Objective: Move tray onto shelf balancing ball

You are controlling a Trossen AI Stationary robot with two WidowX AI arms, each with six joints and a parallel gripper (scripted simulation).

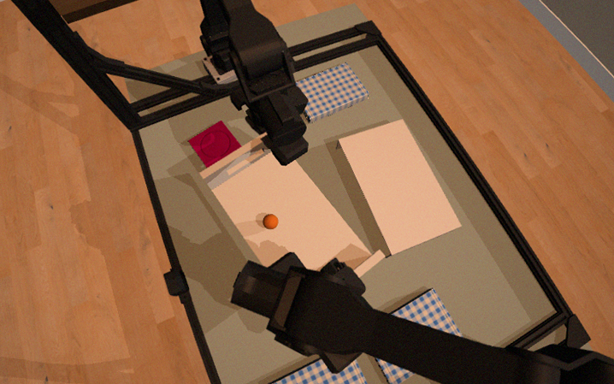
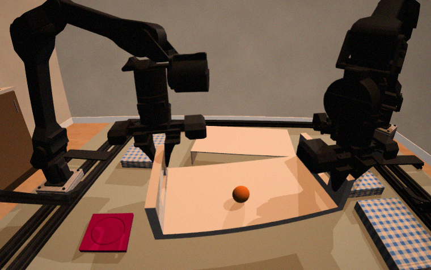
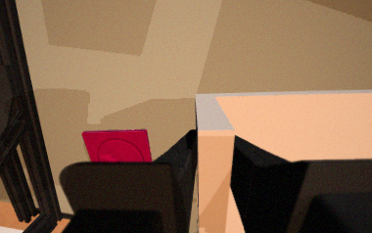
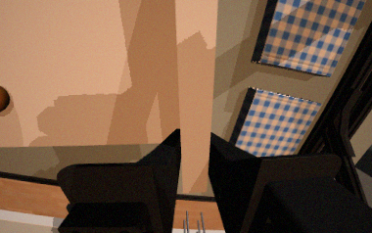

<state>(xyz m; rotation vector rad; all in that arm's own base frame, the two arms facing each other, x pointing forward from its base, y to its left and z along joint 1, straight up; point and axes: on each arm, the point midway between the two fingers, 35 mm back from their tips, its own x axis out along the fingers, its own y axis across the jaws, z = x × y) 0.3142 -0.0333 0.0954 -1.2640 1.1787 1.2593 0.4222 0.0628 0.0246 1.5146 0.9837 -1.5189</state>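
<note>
The tray (image 1: 307,204) (image 2: 197,197) (image 3: 294,127) (image 4: 88,39) is held above the table, roughly level, beside the shelf (image 1: 399,183) (image 2: 244,139). The orange ball (image 1: 270,221) (image 2: 240,194) (image 4: 2,99) rests on the tray floor near mid-length, nearer the long edge away from the shelf. My left gripper (image 2: 159,161) (image 3: 207,135) is shut on the tray's end wall on the red square's side. My right gripper (image 2: 346,184) (image 4: 190,133) is shut on the opposite end wall. The right fingertips are hidden in the top view. The shelf top bears nothing.
A red square (image 1: 215,143) (image 2: 107,232) (image 3: 118,145) lies close to the tray's left end. One checked block (image 1: 333,91) lies near the left arm's base; two more checked blocks (image 2: 397,232) (image 4: 279,122) lie beyond the tray's right end. Black frame rails border the table.
</note>
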